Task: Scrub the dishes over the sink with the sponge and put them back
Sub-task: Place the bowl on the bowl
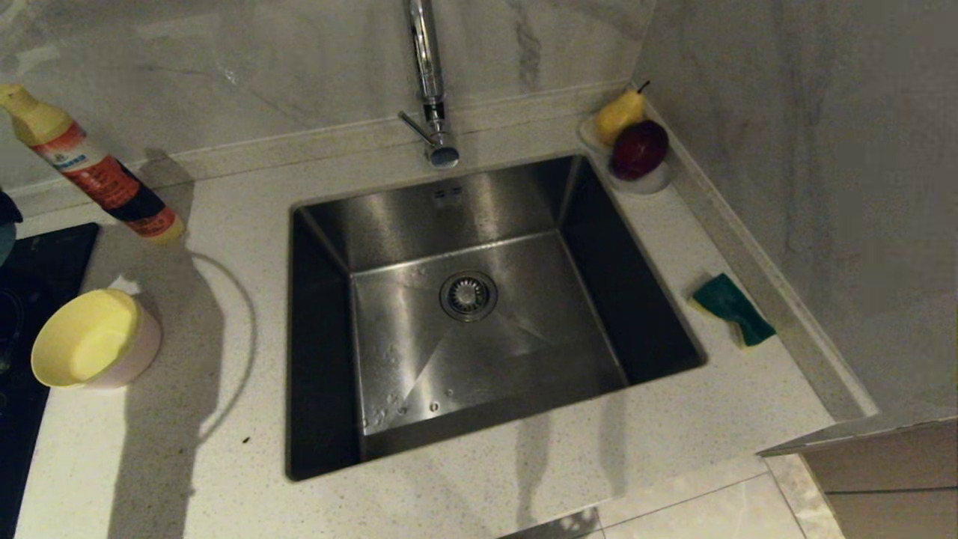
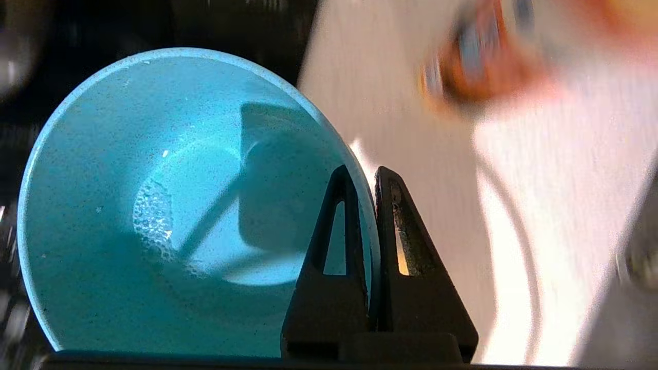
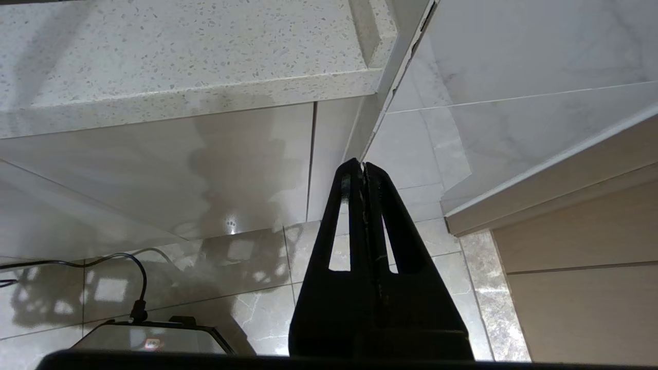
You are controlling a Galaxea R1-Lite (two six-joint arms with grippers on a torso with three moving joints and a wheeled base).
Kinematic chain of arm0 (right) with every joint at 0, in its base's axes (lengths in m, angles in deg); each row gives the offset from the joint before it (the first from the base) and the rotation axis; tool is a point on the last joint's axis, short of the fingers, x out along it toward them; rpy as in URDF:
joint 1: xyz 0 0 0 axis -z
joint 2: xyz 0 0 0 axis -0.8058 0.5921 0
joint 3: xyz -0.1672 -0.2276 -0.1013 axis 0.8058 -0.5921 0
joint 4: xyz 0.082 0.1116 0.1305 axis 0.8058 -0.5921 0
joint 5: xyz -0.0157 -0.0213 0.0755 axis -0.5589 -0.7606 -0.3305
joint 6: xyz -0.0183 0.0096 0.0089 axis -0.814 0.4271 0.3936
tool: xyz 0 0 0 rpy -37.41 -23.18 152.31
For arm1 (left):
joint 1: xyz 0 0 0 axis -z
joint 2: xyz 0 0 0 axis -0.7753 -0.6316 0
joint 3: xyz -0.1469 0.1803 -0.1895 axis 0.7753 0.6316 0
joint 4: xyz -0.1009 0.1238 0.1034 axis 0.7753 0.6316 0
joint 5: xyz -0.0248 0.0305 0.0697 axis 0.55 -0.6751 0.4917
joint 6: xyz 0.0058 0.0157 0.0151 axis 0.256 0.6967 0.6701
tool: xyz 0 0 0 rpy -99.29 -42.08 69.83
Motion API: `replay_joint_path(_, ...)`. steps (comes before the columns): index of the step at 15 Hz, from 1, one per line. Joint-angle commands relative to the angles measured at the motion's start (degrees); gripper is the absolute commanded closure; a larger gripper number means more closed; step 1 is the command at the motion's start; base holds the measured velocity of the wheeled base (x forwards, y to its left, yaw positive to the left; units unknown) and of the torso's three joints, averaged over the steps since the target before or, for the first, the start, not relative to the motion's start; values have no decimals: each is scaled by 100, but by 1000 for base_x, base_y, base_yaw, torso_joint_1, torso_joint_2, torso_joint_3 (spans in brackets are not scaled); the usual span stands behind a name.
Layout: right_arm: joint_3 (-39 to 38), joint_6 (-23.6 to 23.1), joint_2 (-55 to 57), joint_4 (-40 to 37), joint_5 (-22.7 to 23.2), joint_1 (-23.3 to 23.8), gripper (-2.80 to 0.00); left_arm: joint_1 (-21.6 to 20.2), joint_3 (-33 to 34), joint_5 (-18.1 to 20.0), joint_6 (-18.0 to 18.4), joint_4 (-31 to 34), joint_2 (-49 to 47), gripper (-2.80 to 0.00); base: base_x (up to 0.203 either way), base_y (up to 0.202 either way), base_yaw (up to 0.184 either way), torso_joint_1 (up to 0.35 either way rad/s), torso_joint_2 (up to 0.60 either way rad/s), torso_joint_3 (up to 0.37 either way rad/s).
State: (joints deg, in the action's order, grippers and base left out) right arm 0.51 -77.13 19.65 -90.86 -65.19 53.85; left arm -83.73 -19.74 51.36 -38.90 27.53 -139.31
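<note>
My left gripper point(image 2: 366, 172) is shut on the rim of the light blue bowl point(image 2: 154, 205), one finger inside and one outside; the bowl holds a few water drops. In the head view the yellow bowl point(image 1: 86, 348) sits nested in a pinkish bowl point(image 1: 148, 346) on the counter left of the sink point(image 1: 524, 337). The sponge point(image 1: 733, 308), green face up, lies on the counter right of the sink. My right gripper point(image 3: 363, 165) hangs shut and empty past the counter edge, over the floor.
A chrome tap point(image 1: 428, 82) stands behind the sink. A yellow and red bottle point(image 1: 97, 176) stands at the back left. A white dish point(image 1: 651, 182) with a pear and a red apple sits at the back right. A black hob point(image 1: 45, 262) lies at the left edge.
</note>
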Motion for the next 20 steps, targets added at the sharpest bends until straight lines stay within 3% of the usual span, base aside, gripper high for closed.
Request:
replay_joint_path(1,0,-4,-1,-1,2,2,0,92,540,15,151,227,696,0,0,0,0,0,0,0)
replay_joint_path(4,0,-4,-1,-1,2,2,0,177,1487,16,463,228,1231,0,0,0,0,0,0,0)
replay_joint_path(9,0,-4,-1,-1,2,2,0,441,2195,-33,491,188,1409,0,0,0,0,0,0,0)
replay_joint_path(11,0,-4,-1,-1,2,2,0,586,2482,-115,442,-255,1401,0,0,0,0,0,0,0)
replay_joint_path(14,0,-4,-1,-1,2,2,0,882,3087,-643,198,-1540,1307,0,0,0,0,0,0,0)
replay_joint_path(20,0,-4,-1,-1,2,0,0,1381,3186,-684,-122,-1687,1295,0,0,0,0,0,0,0)
